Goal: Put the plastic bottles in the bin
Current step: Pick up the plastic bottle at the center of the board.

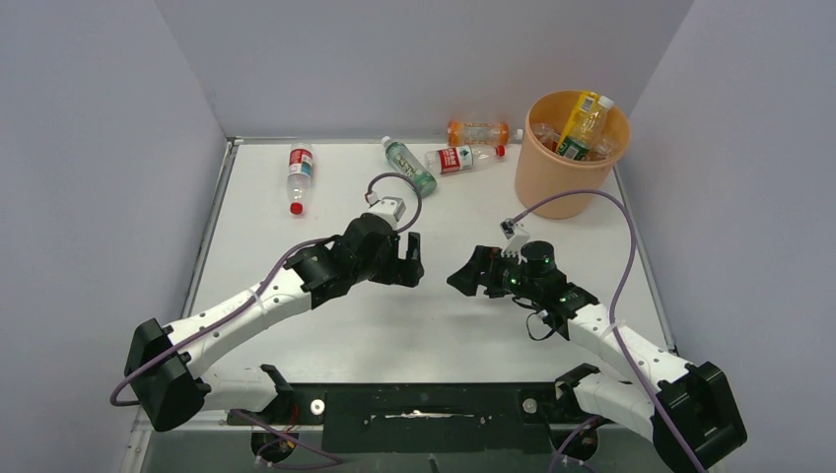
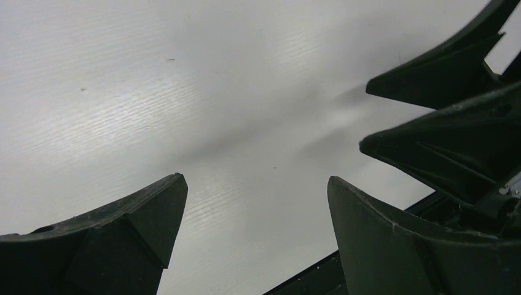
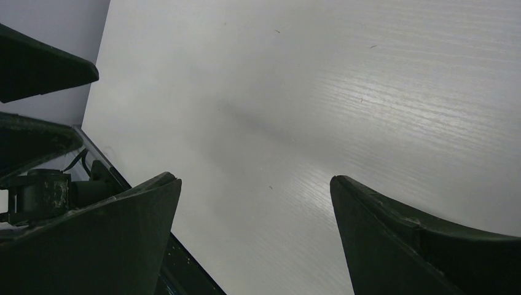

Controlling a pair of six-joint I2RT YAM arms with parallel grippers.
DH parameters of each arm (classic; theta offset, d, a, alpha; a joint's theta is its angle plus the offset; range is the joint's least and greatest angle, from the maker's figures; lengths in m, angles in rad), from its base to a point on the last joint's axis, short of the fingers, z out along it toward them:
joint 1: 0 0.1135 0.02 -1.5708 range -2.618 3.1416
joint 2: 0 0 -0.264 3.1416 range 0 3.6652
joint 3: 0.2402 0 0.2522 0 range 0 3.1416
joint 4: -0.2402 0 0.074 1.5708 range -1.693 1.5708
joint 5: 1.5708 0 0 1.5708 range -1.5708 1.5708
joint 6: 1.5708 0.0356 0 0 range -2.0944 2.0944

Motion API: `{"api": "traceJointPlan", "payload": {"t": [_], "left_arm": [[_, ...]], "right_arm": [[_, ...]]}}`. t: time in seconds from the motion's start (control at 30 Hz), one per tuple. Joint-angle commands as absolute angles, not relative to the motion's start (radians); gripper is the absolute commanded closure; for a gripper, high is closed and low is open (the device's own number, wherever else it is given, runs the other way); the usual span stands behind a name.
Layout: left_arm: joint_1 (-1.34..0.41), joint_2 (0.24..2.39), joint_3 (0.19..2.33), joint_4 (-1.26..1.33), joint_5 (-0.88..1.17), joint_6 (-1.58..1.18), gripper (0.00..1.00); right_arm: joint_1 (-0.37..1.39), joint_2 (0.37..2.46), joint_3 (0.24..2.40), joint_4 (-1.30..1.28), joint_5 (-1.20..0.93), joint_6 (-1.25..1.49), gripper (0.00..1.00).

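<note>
The peach-orange bin (image 1: pixel 554 183) stands at the back right, and several plastic bottles (image 1: pixel 584 126) stick up inside it. Lying along the back of the table are a red-labelled clear bottle (image 1: pixel 300 175), a green-labelled one (image 1: pixel 409 166), another red-labelled one (image 1: pixel 461 157) and an orange one (image 1: pixel 480 132). My left gripper (image 1: pixel 412 264) (image 2: pixel 255 181) and right gripper (image 1: pixel 465 279) (image 3: pixel 255 179) face each other low over the table's middle. Both are open, with only bare table between their fingers. Neither wrist view shows a bottle.
The white table (image 1: pixel 325 325) is walled at the back and on both sides. In the left wrist view the right gripper's fingers (image 2: pixel 448 74) reach in at the right. The left gripper's fingers (image 3: pixel 37 67) show at the left of the right wrist view.
</note>
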State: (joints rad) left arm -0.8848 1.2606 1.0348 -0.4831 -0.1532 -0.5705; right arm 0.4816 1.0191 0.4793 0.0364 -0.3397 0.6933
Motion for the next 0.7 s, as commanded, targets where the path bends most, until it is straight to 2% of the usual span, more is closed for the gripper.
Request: {"api": "traceJointPlan", "payload": {"t": [0.0, 0.4, 0.67], "left_arm": [[-0.791, 1.265, 1.063, -0.472, -0.158, -0.538, 0.14], [-0.379, 1.406, 1.189, -0.376, -0.173, -0.414, 0.14], [-0.172, 1.711, 1.474, -0.391, -0.223, -0.28, 0.14]], "right_arm": [[0.491, 1.008, 0.474, 0.094, -0.322, 0.696, 0.02], [0.495, 0.959, 0.47, 0.057, -0.339, 0.696, 0.02], [0.504, 0.845, 0.451, -0.018, -0.333, 0.707, 0.02]]}}
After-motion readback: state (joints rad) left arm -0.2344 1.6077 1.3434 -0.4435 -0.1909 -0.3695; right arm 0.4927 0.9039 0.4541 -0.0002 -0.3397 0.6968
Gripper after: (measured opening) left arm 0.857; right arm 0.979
